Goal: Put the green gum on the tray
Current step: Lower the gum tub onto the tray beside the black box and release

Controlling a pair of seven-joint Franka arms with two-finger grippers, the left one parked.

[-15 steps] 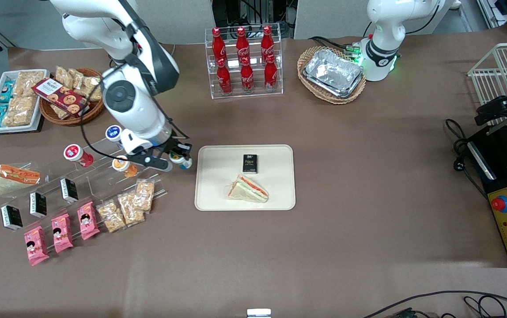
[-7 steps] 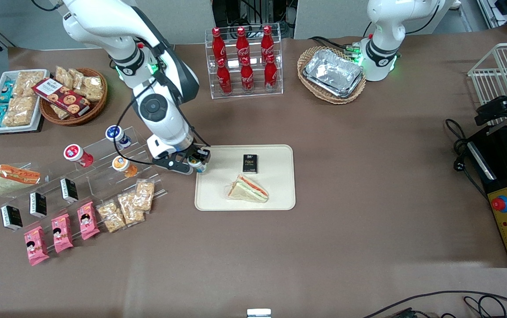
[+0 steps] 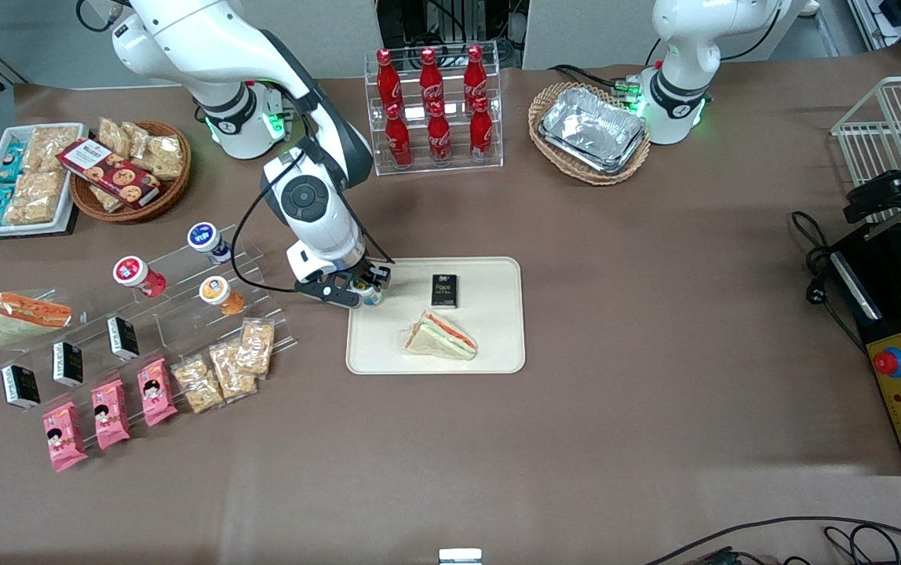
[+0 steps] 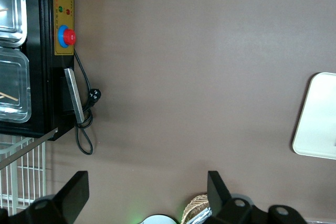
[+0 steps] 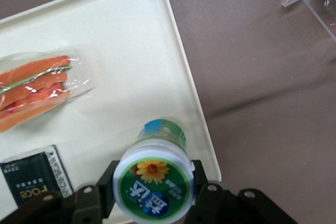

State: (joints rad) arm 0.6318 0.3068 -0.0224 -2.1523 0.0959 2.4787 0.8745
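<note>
Brown cloth covers the desk (image 3: pixel 615 314), which is crowded at the working arm's end with snack packets, a clear stepped rack (image 3: pixel 184 290) and a wicker basket (image 3: pixel 133 169) near the corner farthest from the front camera. At the middle of the desk lies the tray (image 3: pixel 490 345), cream-white with a low rim, already carrying a wrapped sandwich (image 3: pixel 441 336) and a small black box (image 3: pixel 443 289). The right arm reaches down to the tray's edge nearest the rack, and its hand (image 3: pixel 370 289) hangs over that edge, toward the tray corner farther from the front camera. The hand is closed on the green gum (image 5: pixel 155 182), gripping it at the cap end, one finger on each side. The gum's long axis runs about straight down, with the cap up toward the wrist camera and the teal body pointing at the tray. In the wrist view the bottle's base sits over bare tray just inside the rim, well apart from the sandwich. The coming move looks like a short lowering, perhaps after a small shift inward, since the rim is close
</note>
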